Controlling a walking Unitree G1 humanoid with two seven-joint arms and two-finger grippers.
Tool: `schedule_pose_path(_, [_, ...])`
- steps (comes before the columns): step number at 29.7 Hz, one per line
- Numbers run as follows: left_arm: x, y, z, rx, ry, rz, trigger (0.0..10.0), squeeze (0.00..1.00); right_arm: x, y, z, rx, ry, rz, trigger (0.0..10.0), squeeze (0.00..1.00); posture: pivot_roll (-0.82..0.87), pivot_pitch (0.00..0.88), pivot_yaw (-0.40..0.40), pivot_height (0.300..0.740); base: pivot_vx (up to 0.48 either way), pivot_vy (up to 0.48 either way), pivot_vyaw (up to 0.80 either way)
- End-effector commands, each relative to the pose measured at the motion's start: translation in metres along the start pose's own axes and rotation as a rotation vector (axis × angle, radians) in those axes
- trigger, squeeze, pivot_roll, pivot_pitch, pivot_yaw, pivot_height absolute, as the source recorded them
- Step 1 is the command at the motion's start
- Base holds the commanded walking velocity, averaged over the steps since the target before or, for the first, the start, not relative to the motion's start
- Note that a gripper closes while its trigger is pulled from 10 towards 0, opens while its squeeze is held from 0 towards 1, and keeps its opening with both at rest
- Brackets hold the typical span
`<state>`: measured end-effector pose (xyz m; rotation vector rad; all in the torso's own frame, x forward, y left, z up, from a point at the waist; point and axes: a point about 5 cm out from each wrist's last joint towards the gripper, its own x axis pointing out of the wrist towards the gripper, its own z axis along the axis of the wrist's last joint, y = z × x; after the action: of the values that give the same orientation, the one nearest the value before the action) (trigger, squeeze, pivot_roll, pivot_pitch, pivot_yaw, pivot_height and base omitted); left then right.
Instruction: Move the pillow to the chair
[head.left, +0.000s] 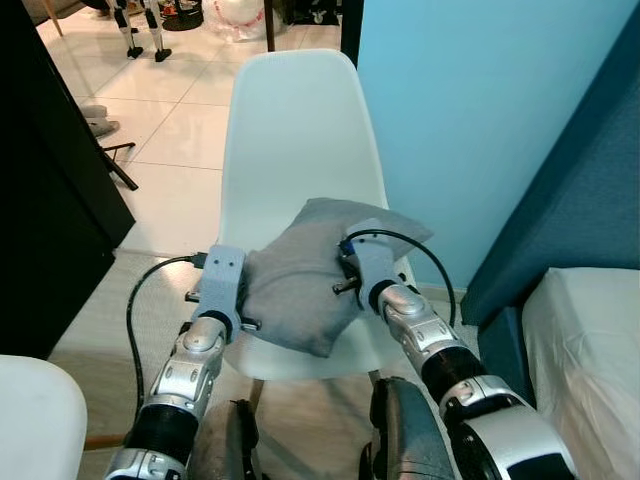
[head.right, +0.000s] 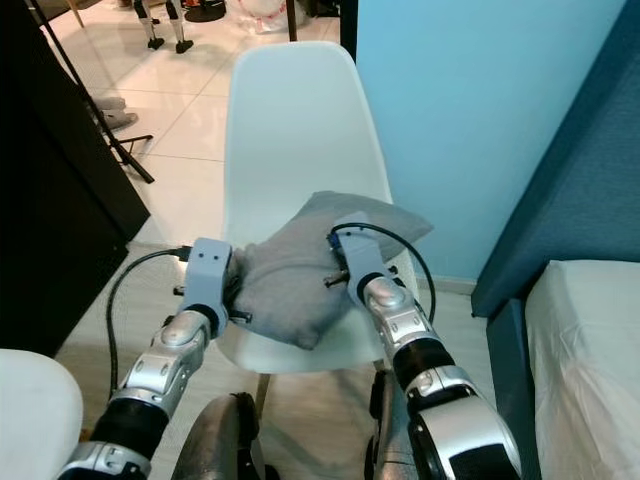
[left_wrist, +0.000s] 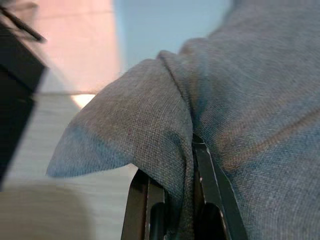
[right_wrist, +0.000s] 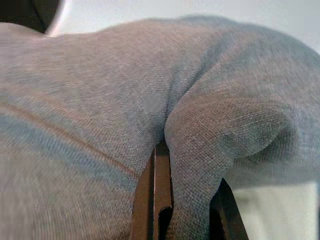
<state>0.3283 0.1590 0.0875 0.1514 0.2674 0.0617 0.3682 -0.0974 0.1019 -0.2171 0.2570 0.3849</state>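
Left eye view: soft grey fabric pillow (head.left: 310, 280) pinched between left gripper (head.left: 238, 290) and right gripper (head.left: 345, 272), over white plastic chair (head.left: 295, 130) seat.

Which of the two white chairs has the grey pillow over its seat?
The white plastic chair straight ahead by the blue wall; the grey fabric pillow is over its seat, pinched by the left gripper and right gripper. The other white seat carries nothing.
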Motion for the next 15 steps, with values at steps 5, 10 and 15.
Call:
schedule_pose_path(5, [0.000, 0.047, 0.002, 0.044, -0.025, 0.250, 10.0, 0.00, 0.000, -0.013, 0.015, -0.007, -0.082, -0.022, 10.0, 0.00, 0.03, 0.157, -0.017, 0.576, 0.000, 0.000, 0.00])
schedule_pose_path(10, [-0.001, 0.046, -0.003, 0.068, -0.002, 0.236, 10.0, 0.00, 0.001, -0.013, 0.011, -0.029, -0.066, -0.009, 10.0, 0.00, 0.03, 0.157, -0.019, 0.576, 0.000, 0.000, 0.00])
schedule_pose_path(15, [-0.002, 0.038, -0.008, 0.061, 0.010, 0.214, 10.0, 0.00, 0.000, -0.015, 0.005, -0.013, -0.046, 0.009, 10.0, 0.00, 0.03, 0.151, -0.017, 0.556, 0.000, 0.000, 0.00])
